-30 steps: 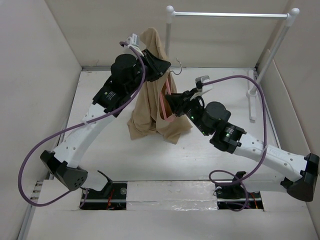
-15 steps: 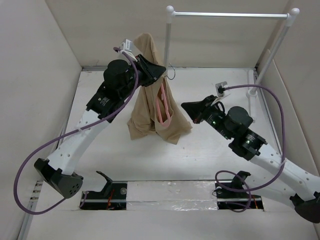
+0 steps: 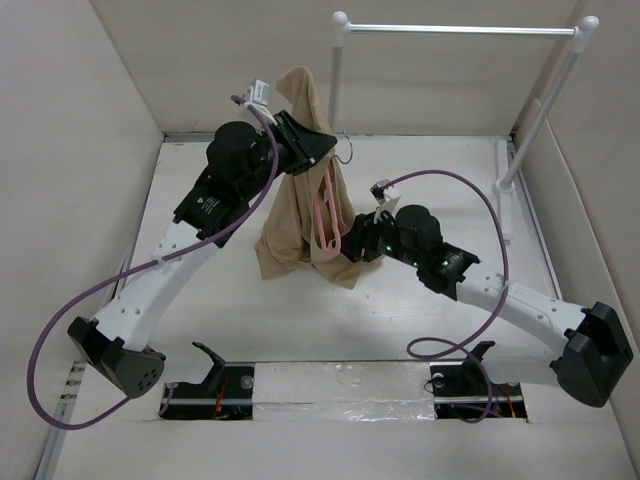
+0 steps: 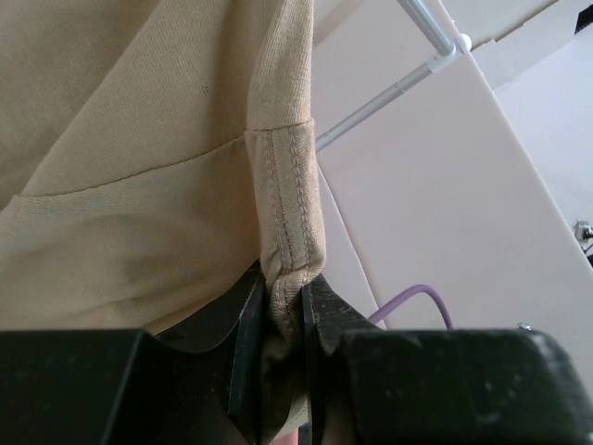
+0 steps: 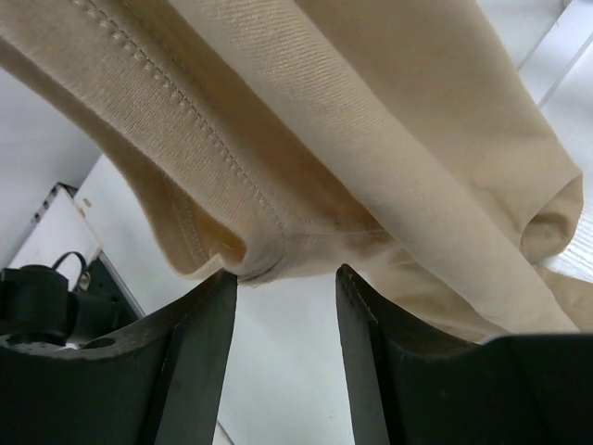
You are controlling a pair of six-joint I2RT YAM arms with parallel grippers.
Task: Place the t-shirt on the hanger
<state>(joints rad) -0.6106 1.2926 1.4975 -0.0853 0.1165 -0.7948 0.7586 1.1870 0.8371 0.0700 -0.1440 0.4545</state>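
T-shirt, beige in colour, hangs from my left end effector, which is clenched on a stitched hem of the cloth. In the left wrist view I see this hem pinched between both fingers. The lower part of the shirt lies crumpled on the table. The hanger is inside the shirt: its pink frame shows through an opening in the cloth, and its silver hook comes out near the left end effector. My right end effector is released, its fingers apart just under a seamed edge at the shirt's lower right side. I cannot tell if they touch the cloth. The white rack stands at the far side.
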